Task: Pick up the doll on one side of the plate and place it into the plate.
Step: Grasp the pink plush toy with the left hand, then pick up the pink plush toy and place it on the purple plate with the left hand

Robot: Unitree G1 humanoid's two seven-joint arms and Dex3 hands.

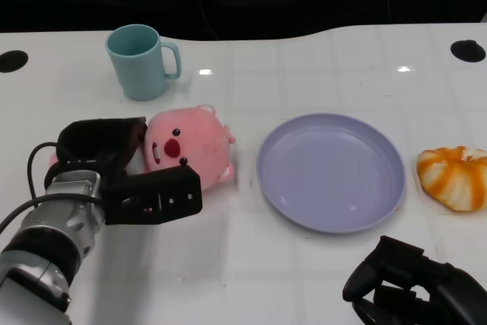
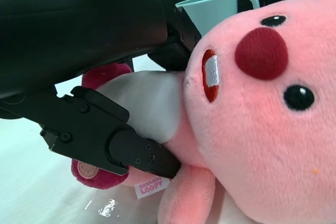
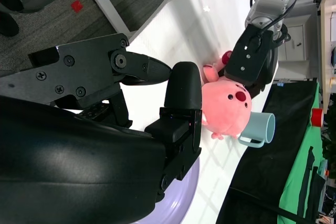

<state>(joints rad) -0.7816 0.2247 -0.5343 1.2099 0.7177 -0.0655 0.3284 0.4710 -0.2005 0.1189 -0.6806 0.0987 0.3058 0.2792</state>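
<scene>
At centre left of the head view, the left hand (image 1: 125, 173) clasped the pink plush doll (image 1: 190, 146), which lay on the table just left of the lavender plate (image 1: 331, 170). The right hand (image 1: 415, 283), at lower right, had fingers curled in, holding nothing.

From my head view, my left hand (image 1: 125, 169) covers the lower body of the doll (image 1: 190, 146), so I cannot tell there how firmly my fingers close on it. My right hand (image 1: 415, 283) is cut by the bottom edge, and its fingers are only partly seen. The orange and white object (image 1: 454, 176) is cut by the right edge. In my left wrist view the doll fills the picture and passes its edges, and the cup (image 2: 212, 9) is half hidden behind it. The small label (image 2: 152, 187) is hard to read. In my right wrist view my own hand hides most of the plate (image 3: 178, 205).
</scene>
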